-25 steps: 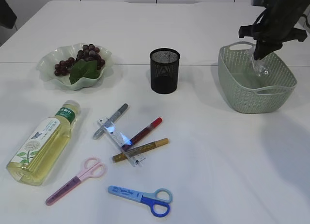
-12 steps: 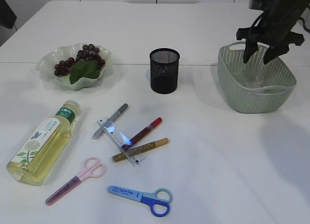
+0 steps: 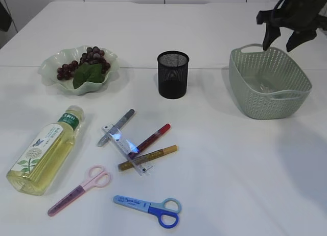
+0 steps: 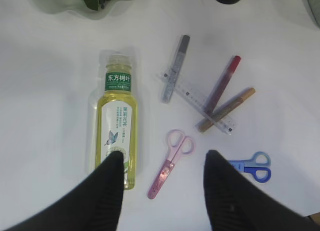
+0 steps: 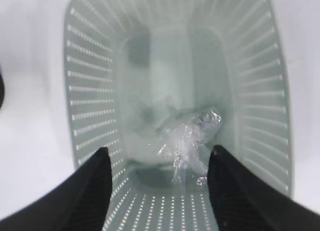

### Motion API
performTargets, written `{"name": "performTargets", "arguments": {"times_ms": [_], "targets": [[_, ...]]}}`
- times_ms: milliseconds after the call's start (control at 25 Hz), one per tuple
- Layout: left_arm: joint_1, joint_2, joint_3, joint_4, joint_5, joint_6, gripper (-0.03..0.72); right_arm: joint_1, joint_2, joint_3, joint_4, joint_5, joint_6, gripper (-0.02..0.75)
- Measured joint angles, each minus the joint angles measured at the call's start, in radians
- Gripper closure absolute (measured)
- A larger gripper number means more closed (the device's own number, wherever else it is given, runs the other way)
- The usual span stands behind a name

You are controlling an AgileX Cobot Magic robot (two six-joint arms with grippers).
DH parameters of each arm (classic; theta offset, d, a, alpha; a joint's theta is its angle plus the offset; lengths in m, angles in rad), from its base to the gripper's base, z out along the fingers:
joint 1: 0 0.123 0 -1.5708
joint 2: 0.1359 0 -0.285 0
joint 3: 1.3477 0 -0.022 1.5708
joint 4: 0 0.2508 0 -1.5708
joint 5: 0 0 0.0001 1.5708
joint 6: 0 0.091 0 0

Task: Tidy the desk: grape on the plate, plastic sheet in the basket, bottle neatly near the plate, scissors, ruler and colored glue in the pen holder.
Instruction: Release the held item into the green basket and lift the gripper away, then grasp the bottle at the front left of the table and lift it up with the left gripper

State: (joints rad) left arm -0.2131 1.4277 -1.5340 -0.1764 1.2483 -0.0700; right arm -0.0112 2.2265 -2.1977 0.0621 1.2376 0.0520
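1. The crumpled plastic sheet (image 5: 187,143) lay on the floor of the green basket (image 3: 245,90), at the desk's (image 3: 230,164) far right.
2. The right claw (image 3: 282,41) hung above the basket's far rim, fingers apart, empty.
3. The left claw (image 4: 162,163) hovered spread over the bottle (image 4: 116,126) and pink scissors (image 4: 170,161), holding nothing.

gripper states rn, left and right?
Left gripper: open, empty, hovering above the bottle and pink scissors.
Right gripper: open, empty, above the basket; plastic sheet lies inside.
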Motion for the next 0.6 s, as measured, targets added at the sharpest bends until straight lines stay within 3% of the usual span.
{"name": "performTargets", "arguments": {"times_ms": [440, 600], "targets": [[0.0, 0.008, 0.0, 0.073, 0.0, 0.0, 0.306, 0.0, -0.196, 0.08, 0.014, 0.006, 0.0, 0.256], [0.0, 0.055, 0.0, 0.089, 0.0, 0.0, 0.232, 0.0, -0.318, 0.235, 0.071, 0.006, -0.001, 0.256]]}}
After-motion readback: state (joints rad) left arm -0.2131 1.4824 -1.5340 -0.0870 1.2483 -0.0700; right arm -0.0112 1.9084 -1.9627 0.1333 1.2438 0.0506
